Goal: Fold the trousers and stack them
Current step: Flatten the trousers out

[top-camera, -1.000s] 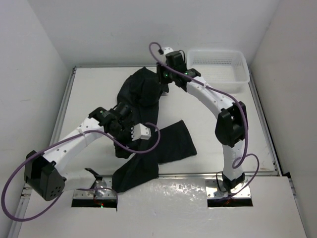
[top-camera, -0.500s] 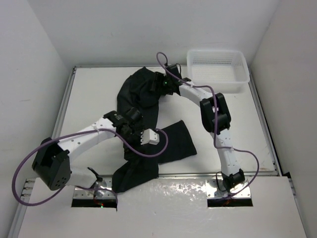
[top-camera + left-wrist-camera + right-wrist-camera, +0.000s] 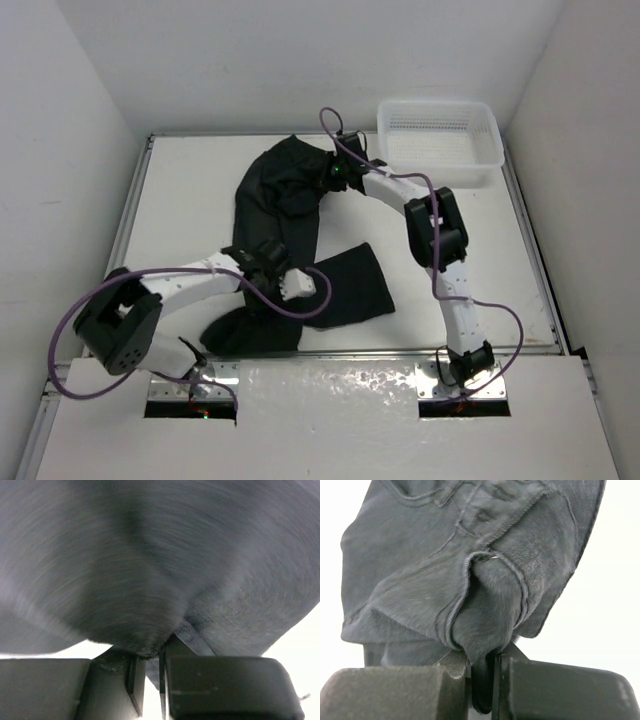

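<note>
A: Trousers (image 3: 283, 205) first. Where do we put them?
B: On the desk (image 3: 180, 190), left of centre. Black, soft and rumpled, not folded flat. We read the long axis as far to near. The far end is bunched by the middle of the far edge. The near end is a dark heap close to the near edge, further left. So it's a slight diagonal, far-right to near-left.
A: And the second leg?
B: It splits off about halfway down and points right and slightly toward the far edge. It lies flat with a squared-off end, so together we get a lopsided Y.
A: Which end is the waist?
B: We cannot tell from above. The right wrist view shows stitched seams and a rolled edge at the far end, and that's all we'd commit to.
A: Left tool (image 3: 151, 666)?
B: Narrow, pinched on a fold of the trousers. Cloth fills its wrist view and bunches down between the fingers. From above it sits over the near stretch, about where the two legs part.
A: Right tool (image 3: 483, 672)?
B: Same, nearly closed, with a seamed fold of the trousers clamped between the pads. It's at the far end, with the arm stretched out across the desk.
A: Anything else we log?
B: A white mesh basket (image 3: 440, 140) in the far right corner. It's near the far end of the trousers but apart from the cloth, with the right tool between them.
</note>
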